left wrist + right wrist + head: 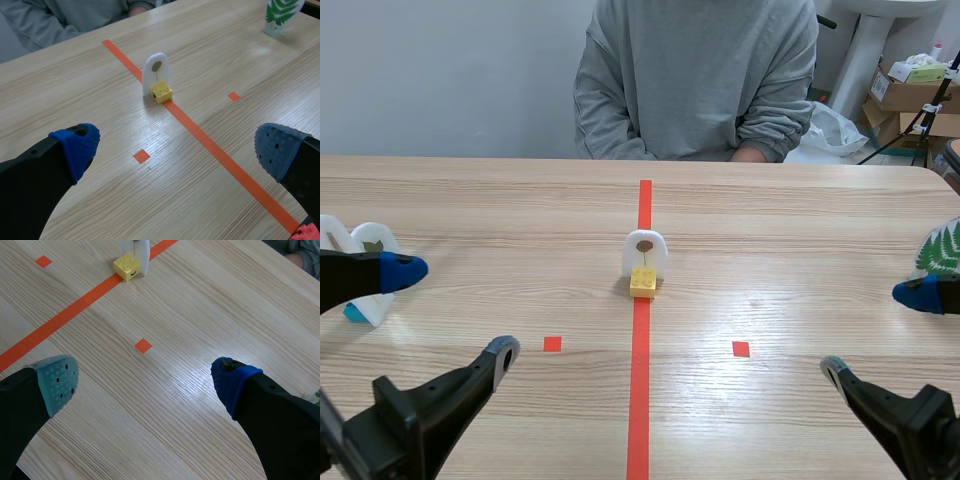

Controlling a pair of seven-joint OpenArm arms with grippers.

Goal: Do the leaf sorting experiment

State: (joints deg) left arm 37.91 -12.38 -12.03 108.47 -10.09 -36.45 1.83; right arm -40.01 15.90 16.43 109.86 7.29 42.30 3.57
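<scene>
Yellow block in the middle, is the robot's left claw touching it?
Apart. In the left wrist view the left gripper is open, and the yellow block sits well ahead of it, with bare table between them.

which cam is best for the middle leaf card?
Left wrist view: the card shows whole and largest, leaf visible, with its block. Scene view has it whole, head-on, smaller. Right wrist view crops it to block and card foot.
</scene>
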